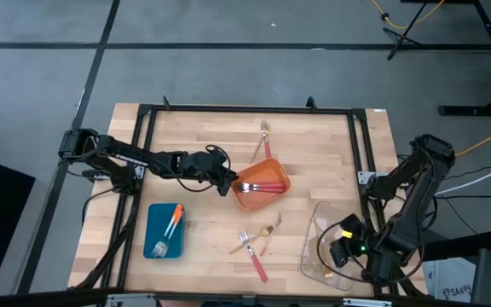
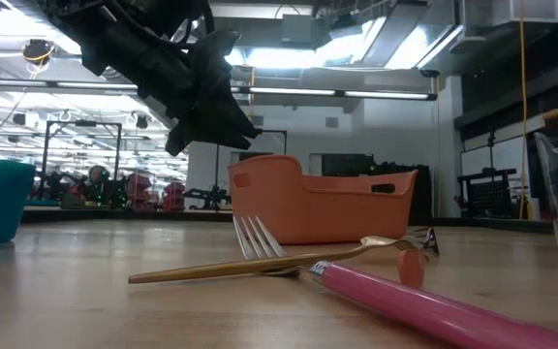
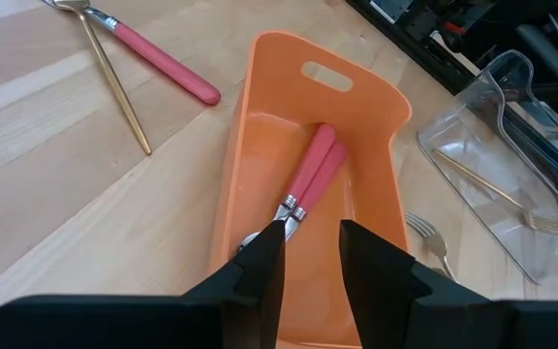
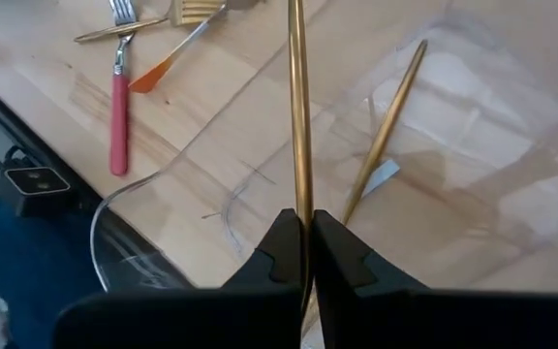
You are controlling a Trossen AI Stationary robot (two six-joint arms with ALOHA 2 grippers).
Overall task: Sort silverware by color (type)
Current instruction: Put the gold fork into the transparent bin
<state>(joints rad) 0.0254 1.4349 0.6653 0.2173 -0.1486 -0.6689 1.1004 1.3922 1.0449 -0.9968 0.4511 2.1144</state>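
My left gripper (image 3: 310, 262) hangs parted over the orange tray (image 1: 261, 193), where two pink-handled forks (image 3: 308, 176) lie. My right gripper (image 4: 307, 254) pinches a gold fork (image 4: 297, 107) above the clear tray (image 1: 326, 245), right of the orange tray.

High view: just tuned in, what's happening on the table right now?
The left gripper, jaws open, hovers over the orange plastic tray, where two pink-handled forks lie. The right gripper is shut on an all-gold fork above the clear plastic tray. More forks lie loose on the wooden table.
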